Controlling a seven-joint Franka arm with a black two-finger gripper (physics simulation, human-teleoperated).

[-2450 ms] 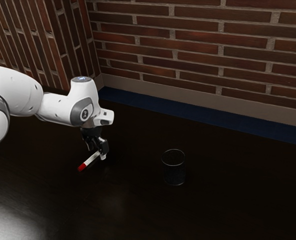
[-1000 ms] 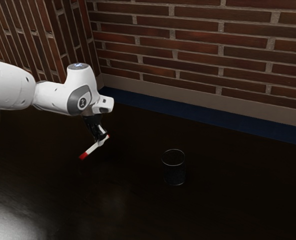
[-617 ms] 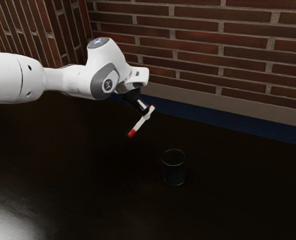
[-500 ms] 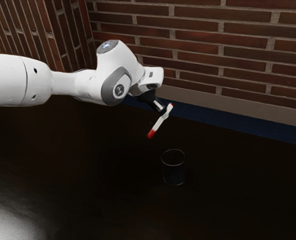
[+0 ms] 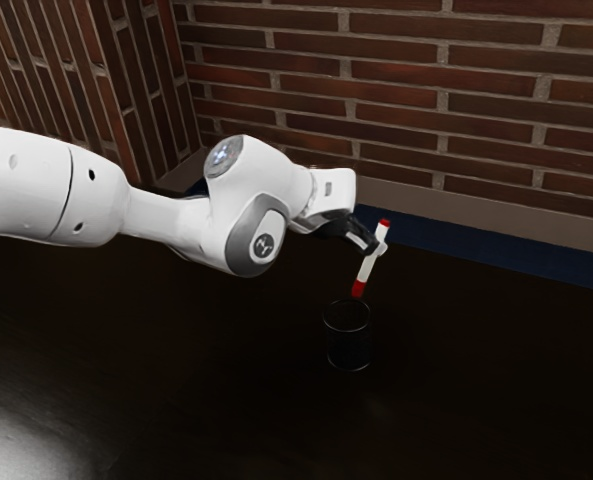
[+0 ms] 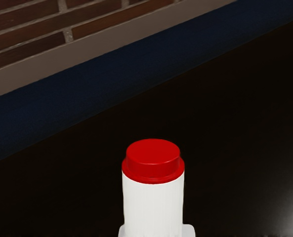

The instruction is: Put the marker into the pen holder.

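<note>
My gripper (image 5: pixel 377 248) is shut on the white marker (image 5: pixel 372 262), holding it around its middle in the exterior view. The marker leans slightly from upright, one red end up and the other red end down, just above the rim of the pen holder. That pen holder (image 5: pixel 348 345) is a dark, see-through cylinder standing upright on the table. In the wrist view, the red end of the marker (image 6: pixel 153 160) rises from the lower edge, with pale fingertip edges on both sides of its white body.
The dark table (image 5: pixel 226 400) spreads around the holder. Behind it run a blue strip (image 5: pixel 476 247) and a brick wall (image 5: pixel 456 90) with a pale baseboard.
My hand has carried the marker toward the exterior view's right, from above the table's left part to above the holder. The marker has tipped closer to upright. The holder has not moved.
</note>
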